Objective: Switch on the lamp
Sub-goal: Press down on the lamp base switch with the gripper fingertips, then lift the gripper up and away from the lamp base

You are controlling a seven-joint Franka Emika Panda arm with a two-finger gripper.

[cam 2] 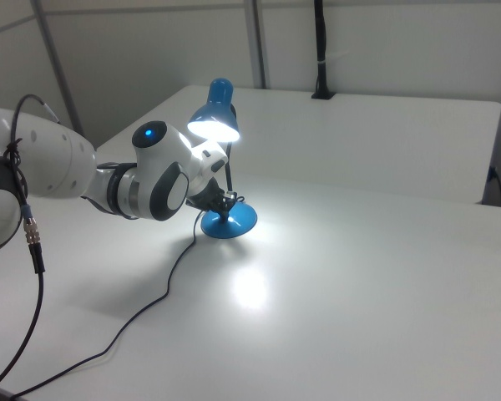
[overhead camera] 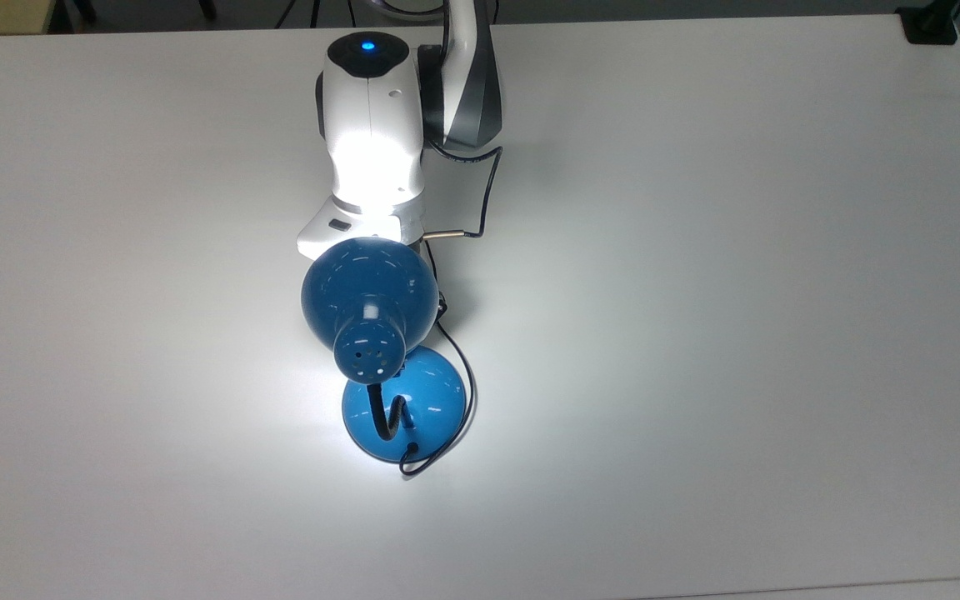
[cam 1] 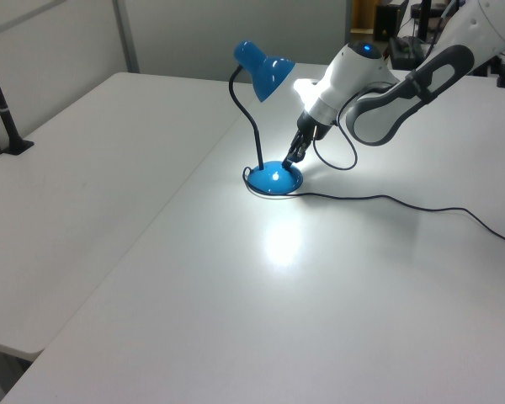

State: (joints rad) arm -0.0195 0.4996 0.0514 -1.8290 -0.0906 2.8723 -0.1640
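The lamp [overhead camera: 367, 287] is lit: its blue dome shade [cam 1: 265, 69] glows underneath and throws a bright patch on the white table [cam 1: 282, 246]. Its round blue base [overhead camera: 434, 400] stands mid-table, with the black gooseneck [cam 1: 254, 126] rising from it. In the left view my gripper [cam 1: 294, 156] points down, its black fingers together, with the tips at the base's right rim [cam 1: 296, 174]. In the right view the gripper [cam 2: 225, 201] sits just left of the base [cam 2: 234, 221], under the glowing shade [cam 2: 215, 119]. In the top view the shade covers the gripper.
The lamp's thin black cord [cam 1: 387, 199] trails off across the table toward the left view's right. My arm's own cable [overhead camera: 488, 192] loops beside the wrist. A black post [cam 1: 4, 118] stands clamped at the left table edge in the left view.
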